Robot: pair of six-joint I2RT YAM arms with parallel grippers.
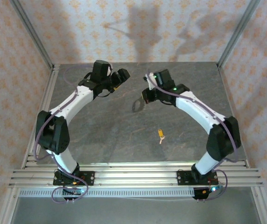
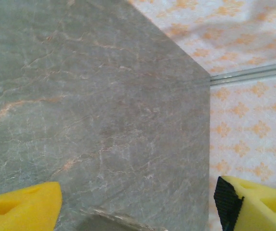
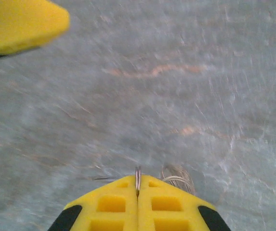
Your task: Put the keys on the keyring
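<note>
Our right gripper (image 1: 145, 97) pinches the ring (image 3: 138, 173) by its thin edge, left gripper (image 2: 138, 204) gaping empty, so it may twist loose

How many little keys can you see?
1. The tiny orange-headed key lies on the grey marbled table, between the arms. More may hide near the thin wire keyring pinched in the right hand.

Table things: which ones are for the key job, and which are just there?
For the job: key, lying loose; keyring, pinched in the right hand; left hand, open.
Just there: table; patterned walls; metal rails.
</note>
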